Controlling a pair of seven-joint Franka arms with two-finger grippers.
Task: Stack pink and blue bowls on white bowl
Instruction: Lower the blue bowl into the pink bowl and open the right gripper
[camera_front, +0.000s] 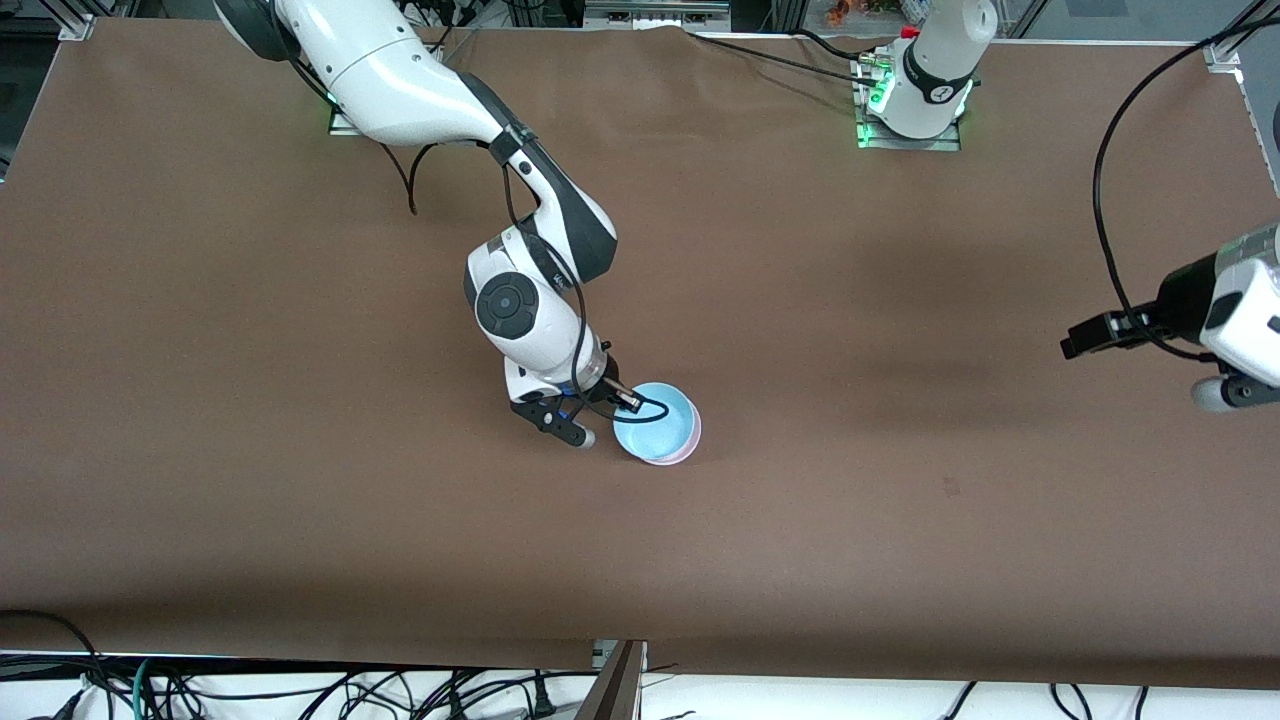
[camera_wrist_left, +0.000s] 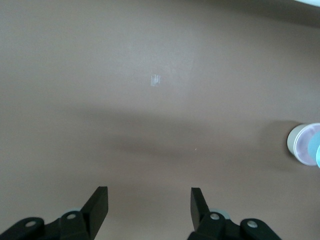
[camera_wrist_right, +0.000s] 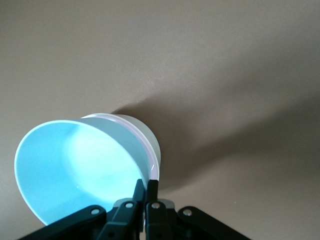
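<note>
On the surface (camera_front: 300, 400): blue bowl (camera_front: 652, 424) nested on pink bowl (camera_front: 690, 445), white bowl (camera_wrist_right: 145, 132) beneath.
Right tool (camera_front: 618, 400): clenched on blue bowl's rim.
Left tool (camera_wrist_left: 149, 202): released, moving.
Next: let go, lift clear.

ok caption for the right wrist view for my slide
Right gripper pinching the blue bowl by its rim, tilted on the pink bowl and white bowl.

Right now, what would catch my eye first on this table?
The blue bowl, near the table's middle, sits tilted in the pink bowl, pinched at its rim by the right gripper. The left gripper moves with fingers open over bare brown table at its own end.
</note>
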